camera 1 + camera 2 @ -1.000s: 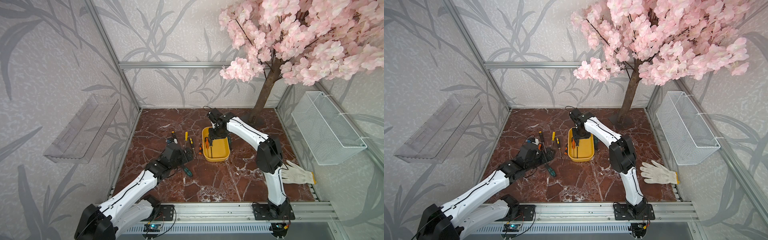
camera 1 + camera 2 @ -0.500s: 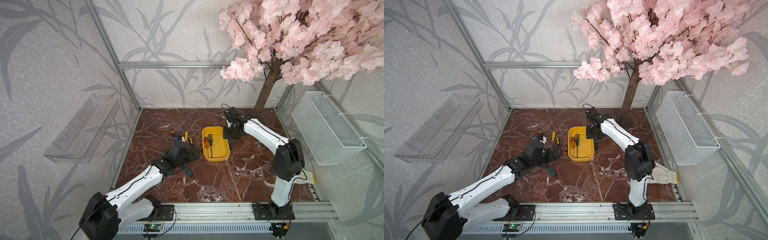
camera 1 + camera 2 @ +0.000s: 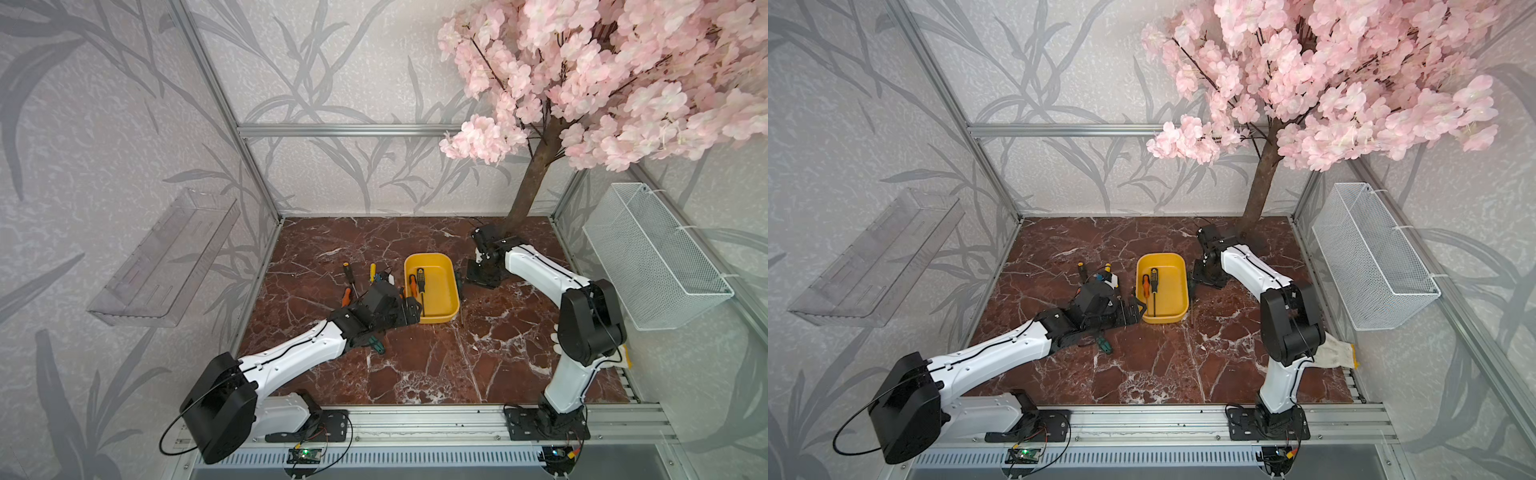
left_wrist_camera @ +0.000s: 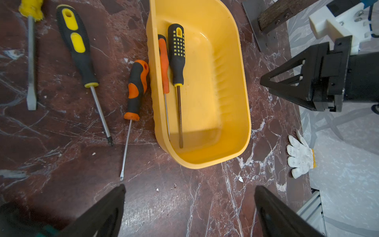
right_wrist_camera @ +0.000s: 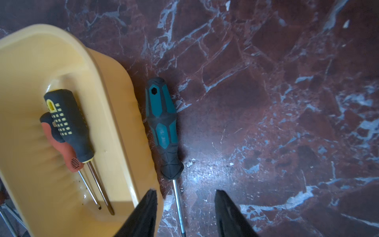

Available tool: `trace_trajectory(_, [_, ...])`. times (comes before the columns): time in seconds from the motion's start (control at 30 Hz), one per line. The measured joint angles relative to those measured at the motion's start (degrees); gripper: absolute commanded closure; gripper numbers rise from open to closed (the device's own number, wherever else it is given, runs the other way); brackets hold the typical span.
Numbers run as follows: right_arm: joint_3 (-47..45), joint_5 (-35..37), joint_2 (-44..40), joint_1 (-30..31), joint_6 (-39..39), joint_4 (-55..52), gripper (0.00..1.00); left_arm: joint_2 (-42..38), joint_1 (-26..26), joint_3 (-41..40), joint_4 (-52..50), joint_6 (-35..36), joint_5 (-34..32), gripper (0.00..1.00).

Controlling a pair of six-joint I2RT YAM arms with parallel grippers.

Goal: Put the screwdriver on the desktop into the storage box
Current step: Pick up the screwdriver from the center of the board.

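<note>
Jaws parted, empty, the right gripper (image 5: pixel 185 191) hovers over the teal screwdriver (image 5: pixel 162 127); grasping cleanly likely needs clearance from the storage box (image 5: pixel 114 92).

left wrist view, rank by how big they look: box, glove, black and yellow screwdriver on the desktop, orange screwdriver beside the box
1. box
2. black and yellow screwdriver, longer and thicker than the next
3. orange screwdriver
4. glove; it may lie farther from the camera, so this rank is less sure
</note>
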Motion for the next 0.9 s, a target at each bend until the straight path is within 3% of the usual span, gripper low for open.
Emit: trace_trajectory(0.9, [2.9,-3.6,12.3,1.7,0.2,3.0,0.58,0.0,0.0,0.0,-0.1,0.0,-1.7,0.00])
